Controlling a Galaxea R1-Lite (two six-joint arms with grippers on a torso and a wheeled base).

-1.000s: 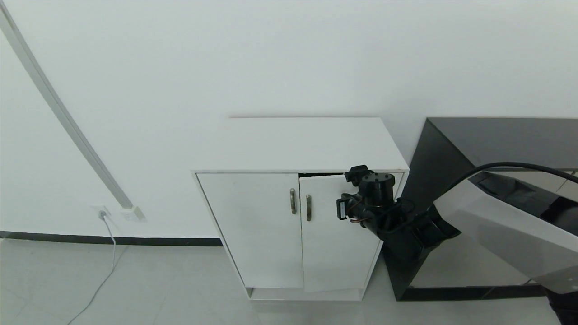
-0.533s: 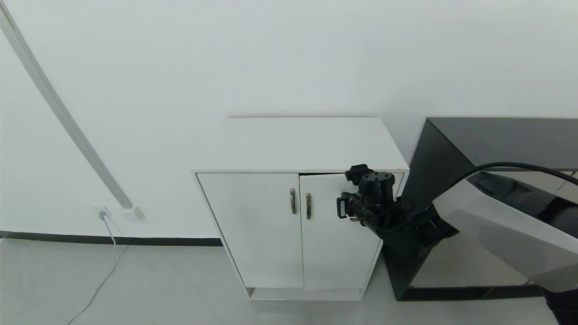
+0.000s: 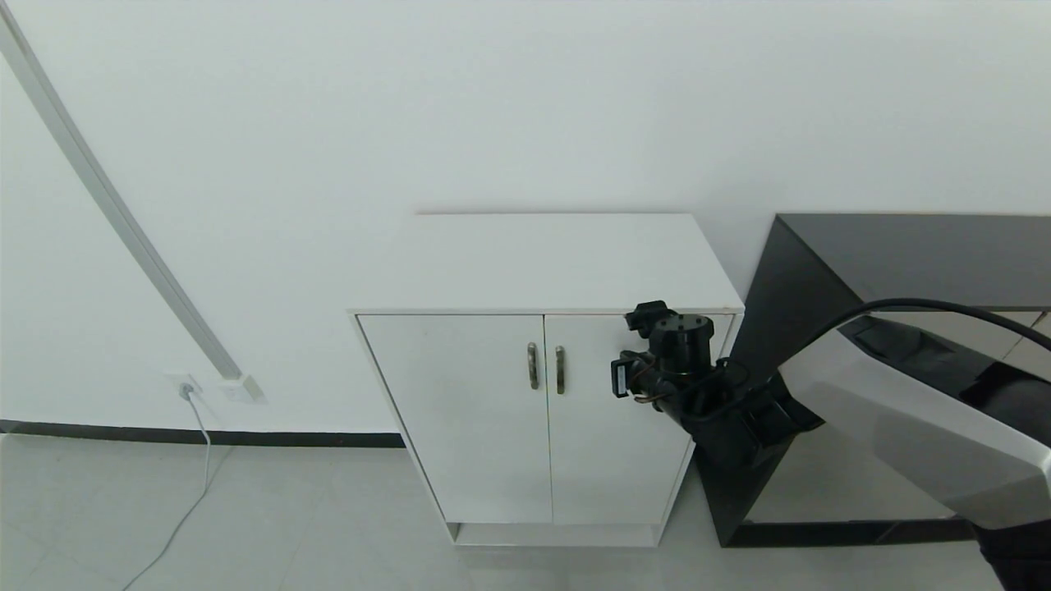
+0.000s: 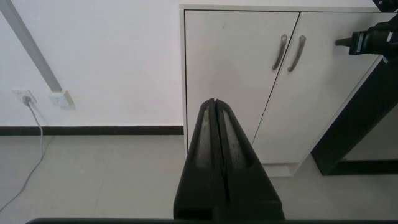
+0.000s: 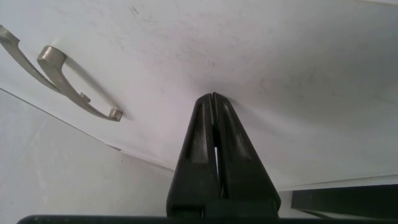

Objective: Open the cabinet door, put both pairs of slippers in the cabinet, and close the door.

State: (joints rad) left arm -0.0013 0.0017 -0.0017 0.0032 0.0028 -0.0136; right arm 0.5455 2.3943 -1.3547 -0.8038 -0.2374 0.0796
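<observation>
Showing cabinet [image 3: 558, 263] center frame, both doors flush shut, handles [image 3: 560, 369] side by side at the middle seam. Hemmed on the right by black furniture [image 3: 788, 271], just beside it. Open floor [image 3: 287, 509] lower left, cord [image 3: 201, 443] trailing far left. Right gripper [image 5: 214, 98] clenched on nothing, tips against right door [image 3: 608, 460], right of the handles. Left gripper [image 4: 215, 102] clenched too, well apart from cabinet, pointing toward left door [image 4: 230, 81].

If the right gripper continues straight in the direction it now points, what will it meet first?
The right cabinet door. The shut right gripper points at the door's white panel, beside the handle. Its tips appear to be right at the surface, though actual contact is hard to confirm.
</observation>
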